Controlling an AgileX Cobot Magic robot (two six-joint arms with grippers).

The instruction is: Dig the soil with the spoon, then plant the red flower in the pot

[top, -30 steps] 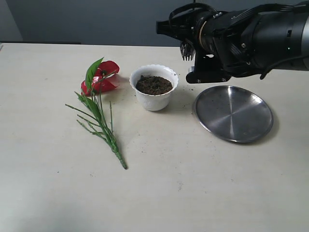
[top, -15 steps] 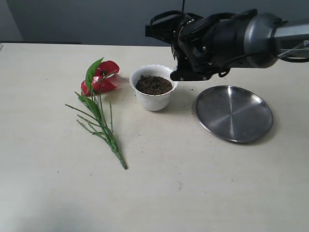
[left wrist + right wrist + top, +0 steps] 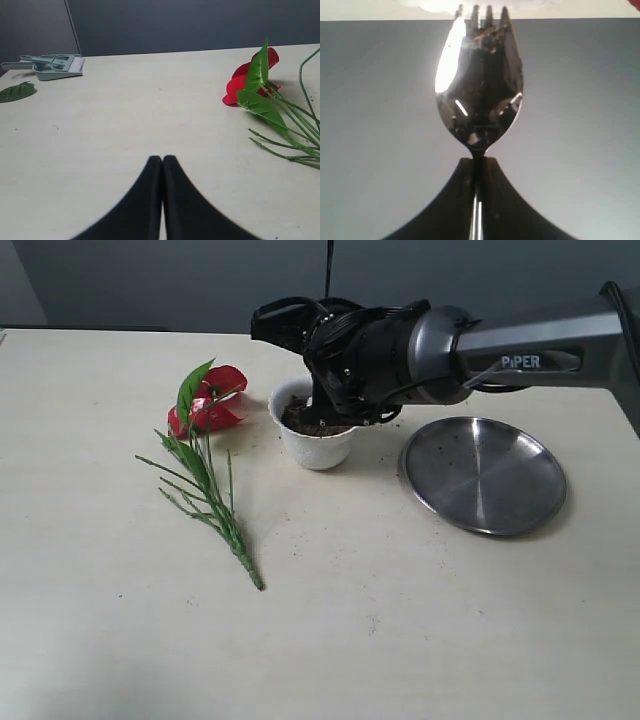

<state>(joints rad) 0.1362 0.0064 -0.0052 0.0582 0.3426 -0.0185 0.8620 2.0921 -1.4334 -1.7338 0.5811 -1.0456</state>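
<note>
Steel spoon (image 3: 479, 80) is clamped by its handle in our right claw (image 3: 479, 162), low over the pot (image 3: 318, 452) of soil (image 3: 296, 423). We should press the pronged tip in shallowly and lever gently, keeping crumbs inside. Our left claw (image 3: 162, 167) is clenched on nothing; the flower (image 3: 212, 400) lies on the desk (image 3: 400, 620) beside the pot.
</note>
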